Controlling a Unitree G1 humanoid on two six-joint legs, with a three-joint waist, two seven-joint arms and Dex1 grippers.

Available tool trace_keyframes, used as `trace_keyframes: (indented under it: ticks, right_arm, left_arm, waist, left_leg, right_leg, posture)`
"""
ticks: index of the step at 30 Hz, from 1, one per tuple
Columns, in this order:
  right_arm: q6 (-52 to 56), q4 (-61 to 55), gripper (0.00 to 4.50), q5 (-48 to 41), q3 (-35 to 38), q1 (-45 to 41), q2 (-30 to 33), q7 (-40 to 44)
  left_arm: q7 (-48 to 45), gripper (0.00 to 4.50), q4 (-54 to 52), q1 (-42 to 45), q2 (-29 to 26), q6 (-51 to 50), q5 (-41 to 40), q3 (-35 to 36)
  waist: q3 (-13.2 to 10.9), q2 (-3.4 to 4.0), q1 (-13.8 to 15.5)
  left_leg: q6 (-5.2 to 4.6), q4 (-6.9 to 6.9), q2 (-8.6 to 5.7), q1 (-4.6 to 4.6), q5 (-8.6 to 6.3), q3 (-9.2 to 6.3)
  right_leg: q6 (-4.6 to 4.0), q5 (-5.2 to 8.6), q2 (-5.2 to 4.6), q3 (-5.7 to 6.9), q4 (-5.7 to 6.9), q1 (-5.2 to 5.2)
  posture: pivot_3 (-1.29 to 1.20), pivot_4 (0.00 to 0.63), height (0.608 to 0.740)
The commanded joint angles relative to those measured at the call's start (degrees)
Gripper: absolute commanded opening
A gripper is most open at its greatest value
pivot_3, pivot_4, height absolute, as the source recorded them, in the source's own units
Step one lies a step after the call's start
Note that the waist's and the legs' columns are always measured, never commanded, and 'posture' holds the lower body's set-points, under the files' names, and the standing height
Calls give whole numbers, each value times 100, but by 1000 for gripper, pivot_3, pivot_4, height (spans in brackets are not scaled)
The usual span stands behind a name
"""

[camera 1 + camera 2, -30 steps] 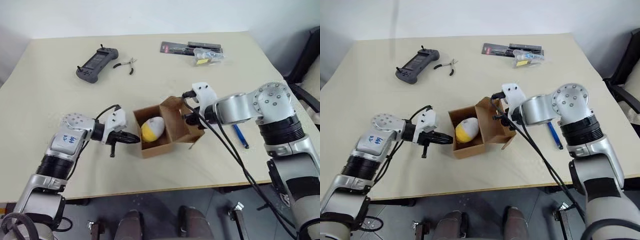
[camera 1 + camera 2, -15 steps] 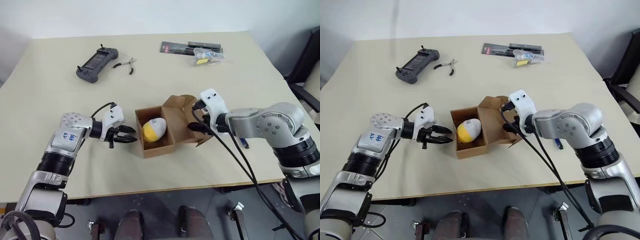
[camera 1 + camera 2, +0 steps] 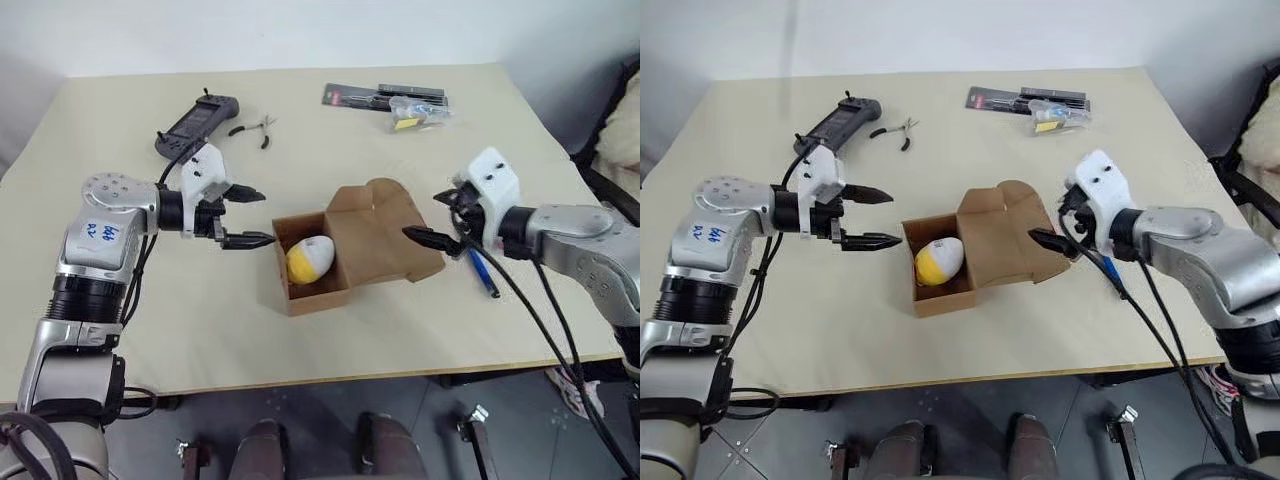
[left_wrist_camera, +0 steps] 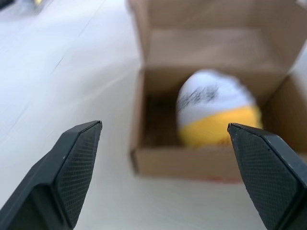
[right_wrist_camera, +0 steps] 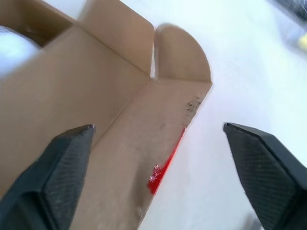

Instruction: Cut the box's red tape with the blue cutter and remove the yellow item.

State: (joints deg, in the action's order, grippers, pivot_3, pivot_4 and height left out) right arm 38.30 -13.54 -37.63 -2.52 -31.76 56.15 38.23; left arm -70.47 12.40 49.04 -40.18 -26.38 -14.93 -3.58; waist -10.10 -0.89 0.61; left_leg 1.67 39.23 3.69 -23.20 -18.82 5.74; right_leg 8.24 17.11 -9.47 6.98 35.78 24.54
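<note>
The box (image 3: 345,250) sits open mid-table, lid flap folded back, so the cutting looks done; red tape (image 5: 165,160) clings to the flap's edge. The yellow item (image 3: 309,259) lies inside, not yet taken out. The left hand (image 3: 243,217) and right hand (image 3: 1055,228) hang either side of the box, both spread and empty. The cutter (image 3: 481,271) lies on the table near the right hand.

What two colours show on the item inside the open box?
Yellow item: yellow below, whitish above; clearest in the left wrist view.
</note>
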Motion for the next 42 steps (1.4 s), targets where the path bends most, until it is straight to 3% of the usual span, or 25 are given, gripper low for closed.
trace_keyframes:
  ticks: [1,8,14,17,26,30,42]
  right_arm:
    - [-738,-491,4495,-194,817,455,130,1008]
    - [-741,-801,4495,-107,1414,811,15,1121]
    - [-722,-1307,4495,-449,1888,1259,-245,1093]
    - [-699,-1532,4500,-416,2005,1572,-299,1055]
    - [-953,-1642,4500,-478,2354,2020,-392,1242]
    - [-1129,-1501,4500,-541,2493,2191,-500,1494]
    - [-1731,-730,4500,-303,2349,2134,-516,2312]
  left_arm:
    - [-246,4431,-512,178,56,-216,-154,-269]
    - [-308,4431,-263,160,372,254,625,-1348]
    - [101,4431,862,453,854,1088,1223,-1626]
    - [177,3890,1144,603,1179,1260,1175,-1519]
    - [-266,1099,1141,717,1192,1292,860,-1149]
    - [-232,95,1004,806,1214,1040,647,-855]
    - [668,11,493,695,1538,206,-400,392]
  waist:
    - [0,0,30]
    - [0,0,77]
    - [0,-1,112]
    - [0,-1,123]
    - [0,-1,95]
    - [0,-2,106]
    - [0,-1,87]
  left_leg:
    - [0,1,0,0,0,0]
    - [0,34,1,5,0,1]
    - [-2,53,1,4,-1,0]
    - [-7,63,1,5,-4,-3]
    - [-10,70,1,3,-5,-4]
    - [-10,72,1,2,-5,-4]
    - [-12,77,1,6,-6,-6]
  right_leg:
    - [1,0,0,0,0,-1]
    - [-5,-3,0,-3,7,-14]
    - [-9,-7,0,-6,10,-22]
    - [-5,-9,0,-3,7,-30]
    - [-4,-11,0,-4,9,-30]
    - [-3,-12,0,-4,9,-31]
    - [-1,-15,0,-5,12,-36]
  posture:
    - [0,150,740]
    - [0,150,740]
    - [0,150,740]
    - [0,150,740]
    - [0,150,740]
    - [0,150,740]
    - [0,150,740]
